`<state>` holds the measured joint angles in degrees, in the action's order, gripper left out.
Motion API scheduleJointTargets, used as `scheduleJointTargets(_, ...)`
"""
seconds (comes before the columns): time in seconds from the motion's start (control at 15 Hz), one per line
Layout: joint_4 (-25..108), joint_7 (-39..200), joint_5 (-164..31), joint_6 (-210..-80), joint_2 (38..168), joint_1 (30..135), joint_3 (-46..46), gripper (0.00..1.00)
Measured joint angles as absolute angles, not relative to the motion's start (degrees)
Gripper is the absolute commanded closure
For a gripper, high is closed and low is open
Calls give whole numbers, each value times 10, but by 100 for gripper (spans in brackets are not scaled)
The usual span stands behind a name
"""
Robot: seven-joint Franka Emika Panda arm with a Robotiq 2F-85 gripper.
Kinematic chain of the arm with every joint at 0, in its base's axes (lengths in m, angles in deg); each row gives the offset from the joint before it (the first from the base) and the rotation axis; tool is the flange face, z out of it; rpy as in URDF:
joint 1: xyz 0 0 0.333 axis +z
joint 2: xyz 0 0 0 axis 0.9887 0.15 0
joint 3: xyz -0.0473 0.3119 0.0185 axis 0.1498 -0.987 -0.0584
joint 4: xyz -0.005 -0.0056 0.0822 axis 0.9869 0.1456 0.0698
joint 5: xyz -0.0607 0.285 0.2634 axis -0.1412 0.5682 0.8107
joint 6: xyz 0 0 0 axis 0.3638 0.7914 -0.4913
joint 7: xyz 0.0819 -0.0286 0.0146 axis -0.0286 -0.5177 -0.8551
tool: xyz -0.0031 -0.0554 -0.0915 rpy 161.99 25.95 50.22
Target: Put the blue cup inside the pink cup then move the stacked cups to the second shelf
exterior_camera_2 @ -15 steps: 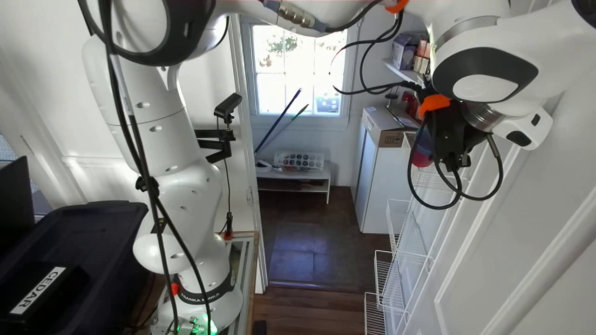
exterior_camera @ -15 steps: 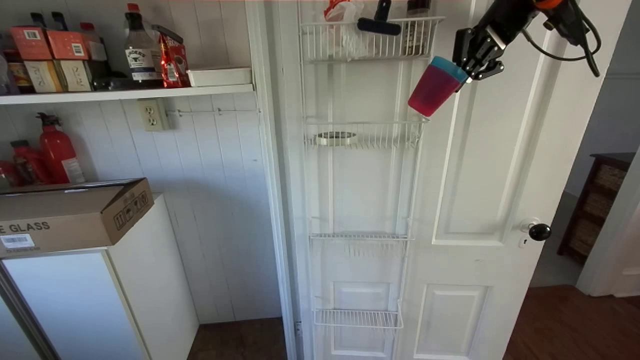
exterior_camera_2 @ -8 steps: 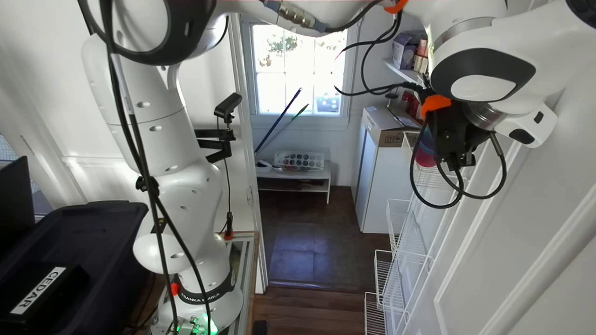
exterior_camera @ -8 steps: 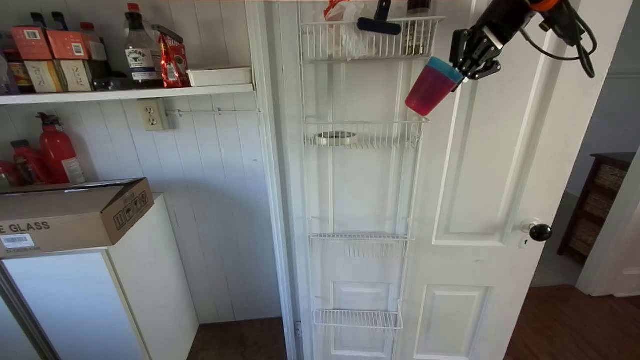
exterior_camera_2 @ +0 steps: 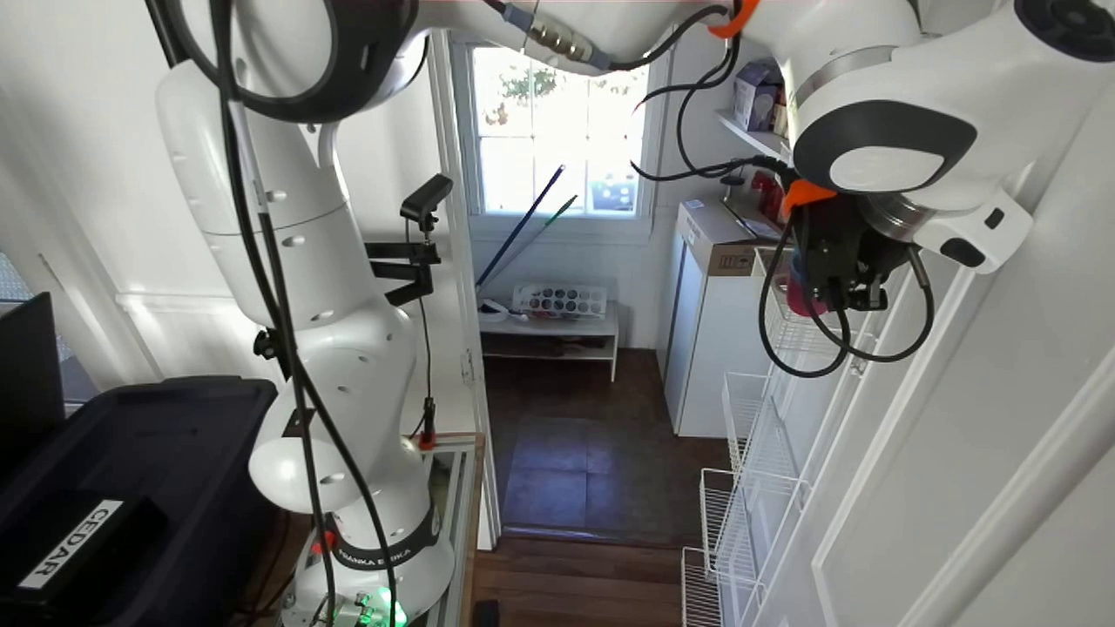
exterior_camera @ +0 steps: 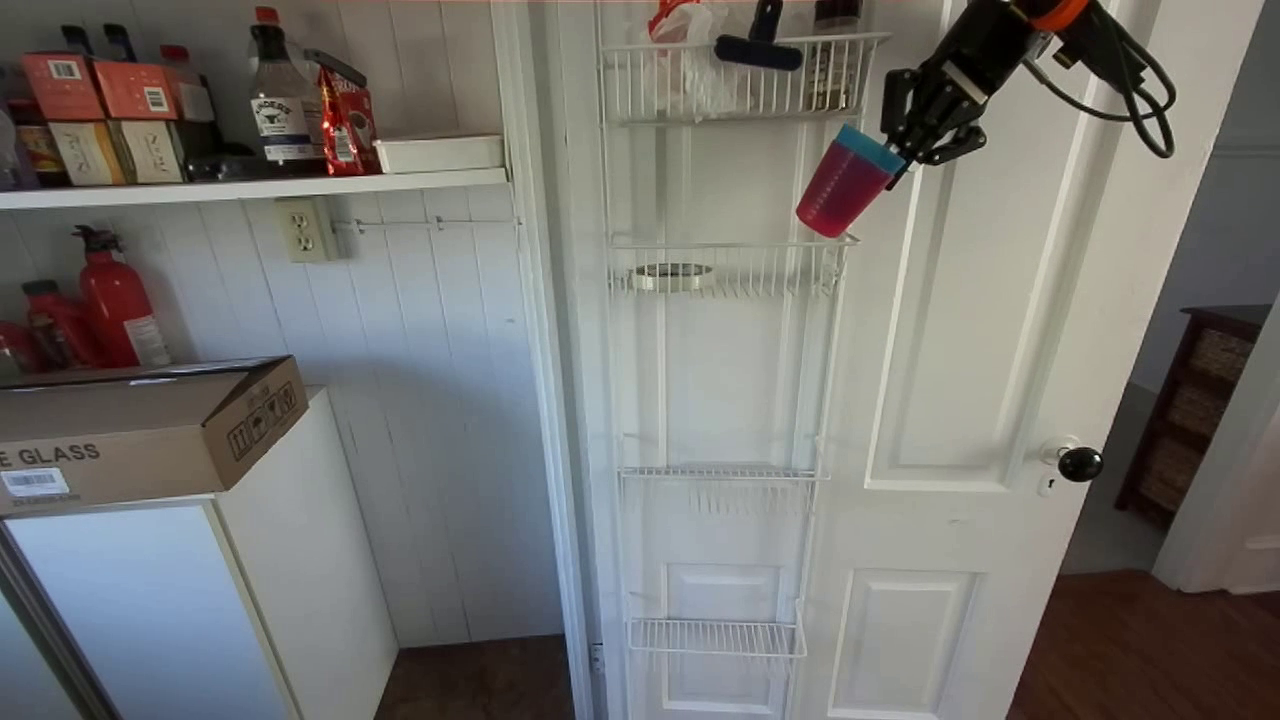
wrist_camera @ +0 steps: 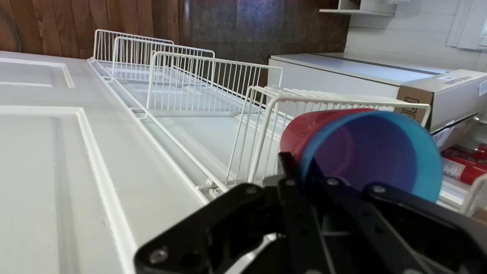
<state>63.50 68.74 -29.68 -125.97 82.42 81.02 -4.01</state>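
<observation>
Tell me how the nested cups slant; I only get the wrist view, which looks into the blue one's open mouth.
Observer: In an exterior view, the pink cup tilts base-down toward the picture's left, with the rim of the blue cup higher, at the gripper.
Operator: Check that base against the shelf below.
Observer: In that picture it overlaps the front rail of the second shelf, near the rail's right end; whether they touch, I can't tell.
Operator: Warn me of anything on the tier above.
Observer: A black T-shaped tool shows across the front rail of the top tier.
</observation>
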Motion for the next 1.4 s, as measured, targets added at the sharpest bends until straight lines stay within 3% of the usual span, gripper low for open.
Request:
scheduleJointTargets(0.53, 637, 726, -323, -1269, 839, 815, -46, 98)
scheduleJointTargets(0.6, 637, 728, -324, -1271, 842, 816, -47, 90)
scheduleJointTargets(0.73, 636, 732, -327, -1274, 847, 818, -50, 66)
scheduleJointTargets(0.93, 636, 736, -333, -1274, 857, 819, -51, 51)
scheduleJointTargets(1.4, 635, 736, -334, -1276, 861, 819, -51, 2)
